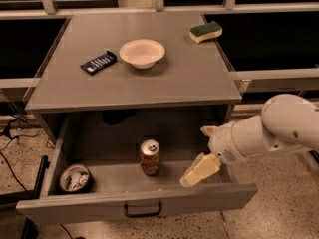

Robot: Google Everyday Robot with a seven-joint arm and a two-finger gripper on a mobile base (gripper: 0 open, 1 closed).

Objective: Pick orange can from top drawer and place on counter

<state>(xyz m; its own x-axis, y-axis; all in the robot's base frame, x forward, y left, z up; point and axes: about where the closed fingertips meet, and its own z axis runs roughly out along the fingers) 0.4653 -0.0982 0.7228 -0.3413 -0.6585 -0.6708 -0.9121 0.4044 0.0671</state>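
- One gripper (195, 156) hangs inside the right end of the open drawer (134, 202), low over its floor. We see its two cream fingers (202, 168) spread apart, one toward the drawer's front and one toward its back, with nothing between them.
- We see the gripper on the end of a thick white arm (279, 128) that reaches in from the right edge of the view.
- Left of the gripper and clear of it, the can (149, 157) stands upright on the drawer floor near the middle. Its silver top faces up and its sides are orange-brown.
- Farther left, in the drawer's front left corner, we see a short dark tin (75, 178) with white contents, well apart from the can.
- The drawer stands out toward us from under the counter (199, 78). Its flat grey front carries a small black handle (143, 212) at the centre.
- On the counter above, a white bowl (142, 53) sits near the middle.
- A dark packet (98, 62) lies flat just left of the bowl.
- A yellow sponge (206, 31) with a green top rests at the counter's back right corner.
- Below the cabinet we see a speckled floor (269, 218), with black cables (10, 133) at the left.
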